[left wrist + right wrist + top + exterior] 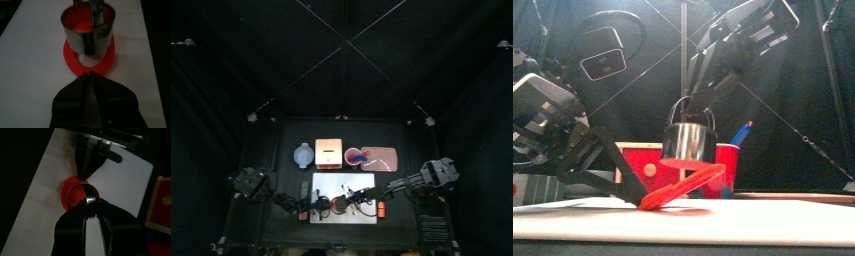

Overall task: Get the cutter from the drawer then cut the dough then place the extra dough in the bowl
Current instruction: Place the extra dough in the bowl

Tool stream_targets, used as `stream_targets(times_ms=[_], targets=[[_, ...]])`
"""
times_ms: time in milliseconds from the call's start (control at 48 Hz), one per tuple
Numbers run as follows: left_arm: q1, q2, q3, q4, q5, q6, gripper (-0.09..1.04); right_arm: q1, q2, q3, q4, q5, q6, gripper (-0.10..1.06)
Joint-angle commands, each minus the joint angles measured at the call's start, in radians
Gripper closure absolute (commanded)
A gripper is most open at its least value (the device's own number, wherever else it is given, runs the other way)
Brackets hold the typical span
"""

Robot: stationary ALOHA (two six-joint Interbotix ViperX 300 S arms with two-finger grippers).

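At the upper left of the top view we saw the blue-grey bowl (302,155) standing behind the white cutting board (40,60), well apart from the work. Moving right, the left gripper (89,75) was closed narrow on the near edge of the red dough ring (71,55). In the front view the ring sat tilted, one side on the board and the other raised. Its hole showed the white board beneath. Right of the pinch, the round metal cutter (687,140) hung over the ring's far side with red dough showing inside it. We could not tell whether its rim touched the ring. The right gripper (87,203) was clamped on the cutter's wire handle from above. Further right, behind the board, stood the red cup (727,165) with the blue knife (743,132). We judged the cut done and the extra dough about to go to the bowl. The ring was thin, soft and held at one point only, so it could stretch, tear or slip free on the way. With the cutter so close above, a lift could catch the ring on its rim, and the piece inside might drop out.
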Motion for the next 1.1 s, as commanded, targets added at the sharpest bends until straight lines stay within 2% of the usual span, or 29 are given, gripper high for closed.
stream_targets(times_ms=[21, 333, 521, 792, 958, 1104], targets=[[0.018, -0.005, 0.003, -0.008, 0.002, 0.0, 0.36, -0.051, -0.106, 0.028, -0.005, -0.029, 0.005, 0.45], [0.037, -0.032, 0.015, -0.005, -0.003, 0.009, 0.36, -0.143, -0.232, 0.23, 0.012, -0.028, 0.015, 0.45], [0.083, -0.084, 0.034, 0.012, -0.003, 0.012, 0.36, -0.15, -0.238, 0.302, 0.077, -0.028, 0.014, 0.45], [0.141, -0.127, 0.058, 0.098, 0.002, 0.011, 0.35, -0.155, -0.206, 0.322, 0.141, -0.028, 0.015, 0.42], [0.143, -0.133, 0.071, 0.112, 0.003, 0.009, 0.35, -0.153, -0.202, 0.322, 0.179, -0.02, 0.014, 0.29], [0.149, -0.137, 0.072, 0.112, 0.003, 0.011, 0.35, -0.15, -0.202, 0.321, 0.181, -0.012, 0.015, 0.14]])
